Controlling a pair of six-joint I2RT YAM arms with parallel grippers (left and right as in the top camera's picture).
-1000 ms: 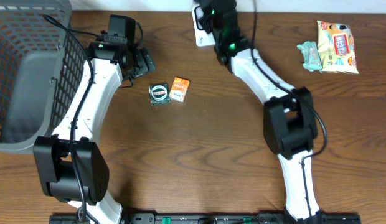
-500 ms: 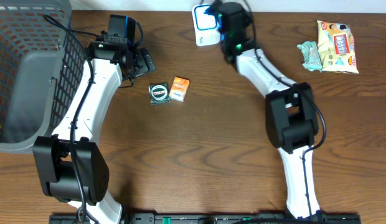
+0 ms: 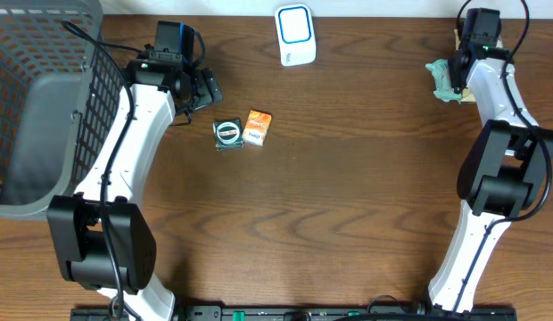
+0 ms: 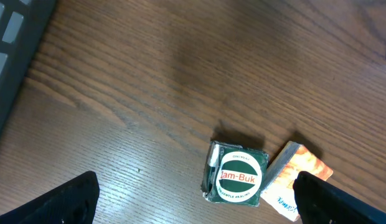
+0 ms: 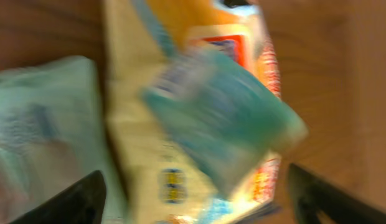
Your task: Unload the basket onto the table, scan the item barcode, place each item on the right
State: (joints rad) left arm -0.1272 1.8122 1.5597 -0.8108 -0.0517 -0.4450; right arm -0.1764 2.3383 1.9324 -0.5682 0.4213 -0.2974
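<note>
At the far left we saw a grey mesh plastic basket point(image 3: 27, 98), cut off by the frame edge in the overhead view, standing on the brown wooden table point(image 3: 330, 196). Beside it the left gripper point(image 3: 203, 89) hung over bare wood with its jaws spread wide and nothing between them. Its wrist view showed the two dark fingertips point(image 4: 62, 202) at the bottom corners. Just to the right lay a square green tin with a round white label point(image 4: 236, 174), and touching its right side a small orange cardboard carton point(image 4: 299, 177), tilted. The wrist view let us read "Jam-Buk" on the tin, which the overhead view left too small to read. The carton's lower corner was cut off there. Further right, at the back edge of the table, the white scanner with a blue-rimmed window point(image 3: 295, 34) stood alone, well apart from both arms. Near the right end lay a pale green crumpled packet point(image 3: 441, 80). The right gripper point(image 5: 202, 199) hung over a yellow and orange snack bag just beside that packet, with a separate small teal packet on top, its fingers released and wide, gripping nothing we could see. The overhead view hid this bag almost wholly under the right wrist. The right wrist view was too blurred for us to read any print or find a barcode.
</note>
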